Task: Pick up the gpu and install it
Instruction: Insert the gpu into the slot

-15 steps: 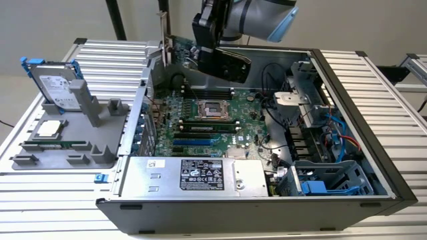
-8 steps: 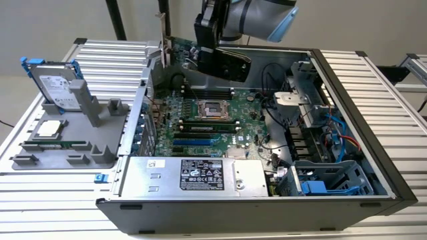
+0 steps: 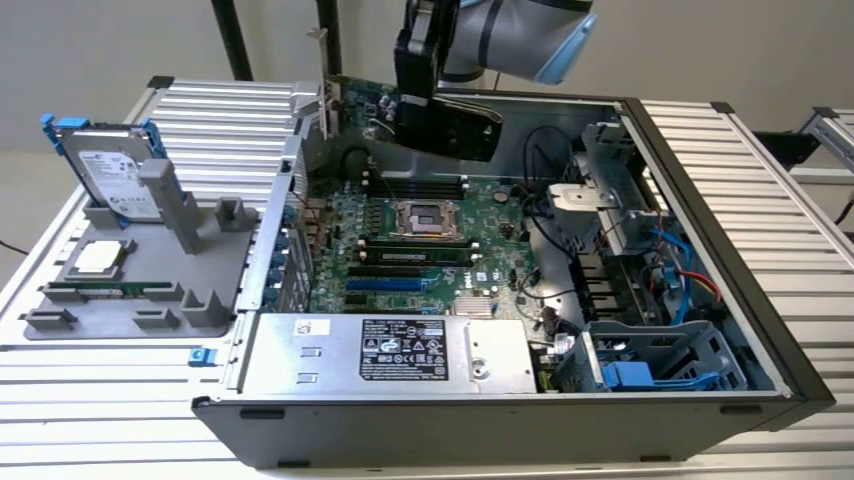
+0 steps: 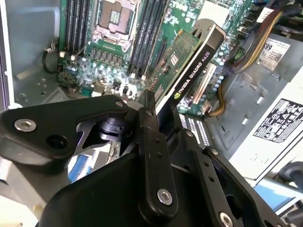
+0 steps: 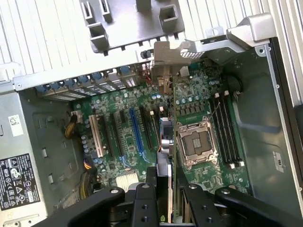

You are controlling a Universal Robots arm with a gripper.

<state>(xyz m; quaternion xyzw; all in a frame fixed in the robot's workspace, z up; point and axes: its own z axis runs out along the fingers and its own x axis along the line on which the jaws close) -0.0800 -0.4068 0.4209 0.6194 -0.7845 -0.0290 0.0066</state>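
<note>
1. one arm [image 3: 527, 35] reaches down over the open computer case [image 3: 467, 435], which lies on its side on the slatted table [image 3: 120, 400].
2. the hand [image 5: 165, 177] is clamped on the gpu [image 5: 164, 137]. in the first wrist view its jaws stand one against each face of the card.
3. the gpu [image 3: 461, 128] is held on edge in the air above the case, at the end farthest from the power supply [image 3: 387, 350]. its silver bracket points toward the case's ported rear wall.
4. in the second wrist view the black shroud edge of the gpu [image 4: 189, 66] runs outward from the hand [image 4: 158, 111], over the case interior.
5. inside the case, the motherboard [image 3: 400, 270] lies flat with the cpu socket [image 3: 430, 215] near its middle.
6. outside the case, beside its rear wall, a grey fixture [image 3: 134, 300] carries a hard drive [image 3: 114, 170] standing upright in a blue frame.
</note>
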